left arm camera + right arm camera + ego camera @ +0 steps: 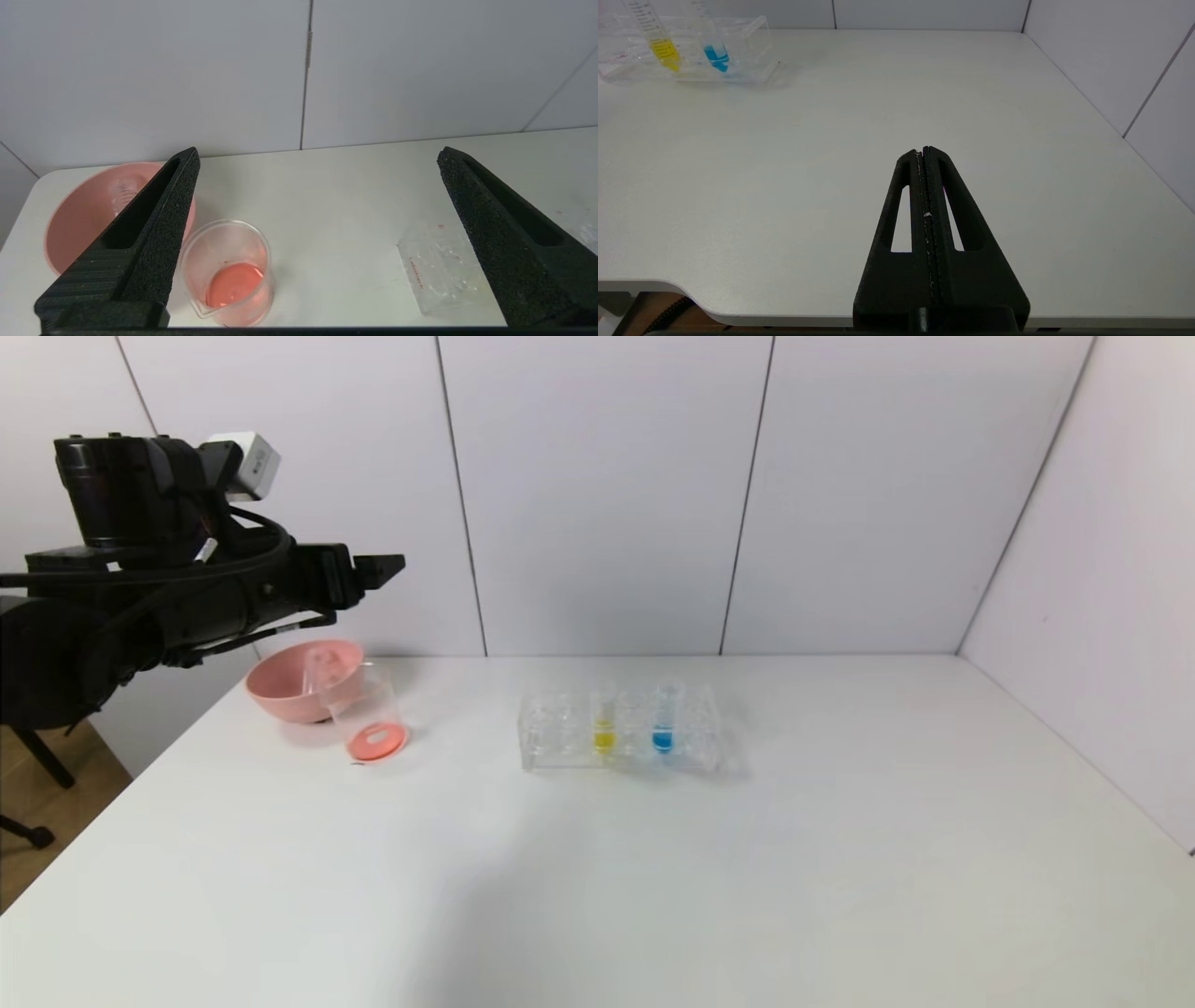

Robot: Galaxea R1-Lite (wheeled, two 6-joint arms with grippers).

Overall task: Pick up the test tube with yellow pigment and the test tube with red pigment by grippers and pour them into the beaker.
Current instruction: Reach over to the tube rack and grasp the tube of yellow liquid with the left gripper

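Left gripper [378,569] raised above the table's far left corner, over the pink bowl [285,695]; jaws spread wide, nothing between them. In its wrist view the two black fingers [154,224] frame the scene, one overlapping the bowl, the other overlapping the clear tube rack [439,270].

Beaker [366,714] stands upright just in front of the bowl and touching or nearly touching it, below and slightly ahead of the gripper tip. Red-orange liquid covers its bottom [233,284]; pouring lip faces the camera in the wrist view.

A clear tube lies inside the bowl [122,193], leaning on its wall, apparently empty; which tube it is, cannot tell.

Test tube with yellow pigment [604,721] upright in the rack [551,733] at mid-table, well apart from the left gripper, off to its right. Blue-liquid tube [663,719] stands in the rack on the yellow tube's right, one slot between them.

Right gripper [923,151] low at the near right edge of the white table [840,859], fingers pressed fully together, holding nothing. Rack with both tubes lies well away from it, toward the far left.
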